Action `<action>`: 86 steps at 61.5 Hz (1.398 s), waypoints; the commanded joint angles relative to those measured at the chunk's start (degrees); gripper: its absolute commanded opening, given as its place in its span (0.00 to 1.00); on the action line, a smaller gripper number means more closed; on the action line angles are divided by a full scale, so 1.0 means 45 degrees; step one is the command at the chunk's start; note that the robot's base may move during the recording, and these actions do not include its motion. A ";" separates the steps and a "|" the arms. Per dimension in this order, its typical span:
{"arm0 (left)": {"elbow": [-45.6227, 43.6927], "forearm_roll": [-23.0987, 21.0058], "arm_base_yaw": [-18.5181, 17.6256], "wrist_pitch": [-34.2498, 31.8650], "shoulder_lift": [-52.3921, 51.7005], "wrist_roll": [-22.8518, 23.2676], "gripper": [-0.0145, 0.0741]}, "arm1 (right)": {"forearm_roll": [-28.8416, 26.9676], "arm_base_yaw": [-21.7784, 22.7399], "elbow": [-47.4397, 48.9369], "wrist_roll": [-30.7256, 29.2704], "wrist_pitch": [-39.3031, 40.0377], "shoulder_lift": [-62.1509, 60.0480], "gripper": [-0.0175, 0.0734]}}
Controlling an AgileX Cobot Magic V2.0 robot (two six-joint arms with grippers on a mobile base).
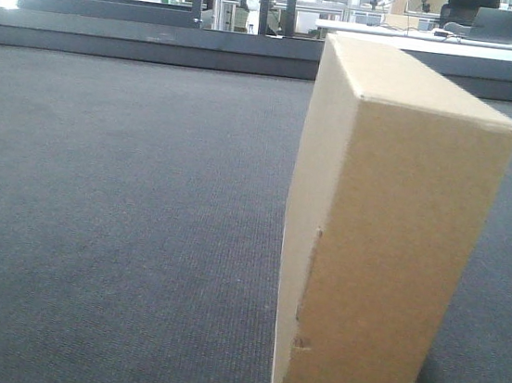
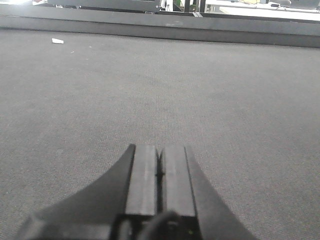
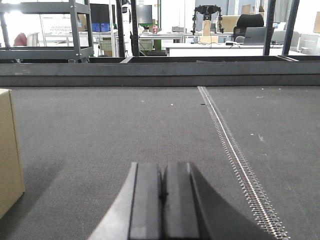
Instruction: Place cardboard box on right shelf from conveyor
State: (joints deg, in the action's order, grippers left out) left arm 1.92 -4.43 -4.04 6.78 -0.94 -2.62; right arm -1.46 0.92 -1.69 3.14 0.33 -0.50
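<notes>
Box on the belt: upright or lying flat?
Upright. The cardboard box stands on a narrow side on the conveyor. In the front view it is taller than wide, with its broad faces near vertical.

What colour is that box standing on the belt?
Plain tan cardboard box, unprinted; clearest in the front-facing view.

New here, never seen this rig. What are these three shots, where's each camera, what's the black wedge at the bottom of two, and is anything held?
It's a two-arm robot with three cameras. The front view looks low across the conveyor, a dark grey woven belt, at the cardboard box standing on edge on it. The other two cameras sit on the wrists. The black wedges are the left gripper and the right gripper, both shut and holding nothing. The right wrist view catches the box at its left edge.
</notes>
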 commanded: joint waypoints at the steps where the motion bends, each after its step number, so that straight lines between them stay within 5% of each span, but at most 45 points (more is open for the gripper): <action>1: 0.0078 -0.0075 0.0015 -0.1085 -0.0068 -0.0003 0.03 | 0.0112 0.0049 0.0054 -0.0063 0.1130 -0.0251 0.24; 26: 0.0078 -0.0075 0.0015 -0.1085 -0.0068 -0.0003 0.03 | 0.0112 0.0049 0.0154 -0.0063 0.1673 -0.0251 0.24; 54: 0.0078 -0.0075 0.0015 -0.1085 -0.0068 -0.0003 0.03 | -0.0329 0.0049 0.6444 -0.0063 -0.7334 0.4385 0.24; 73: 0.0078 -0.0075 0.0015 -0.1085 -0.0068 -0.0003 0.03 | -0.1768 0.0018 0.8607 0.0167 -0.7374 0.7777 0.24; 81: 0.0078 -0.0075 0.0015 -0.1085 -0.0068 -0.0003 0.03 | -0.1526 -0.0454 0.9534 0.1759 -0.7663 0.9219 0.27; 86: 0.0078 -0.0075 0.0015 -0.1085 -0.0068 -0.0003 0.03 | -0.0786 -0.1211 1.0360 0.2956 -0.8356 1.0205 0.41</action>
State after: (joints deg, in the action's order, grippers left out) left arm 1.92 -4.43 -4.04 6.78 -0.94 -2.62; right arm -7.43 -2.06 39.85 11.24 -38.69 41.39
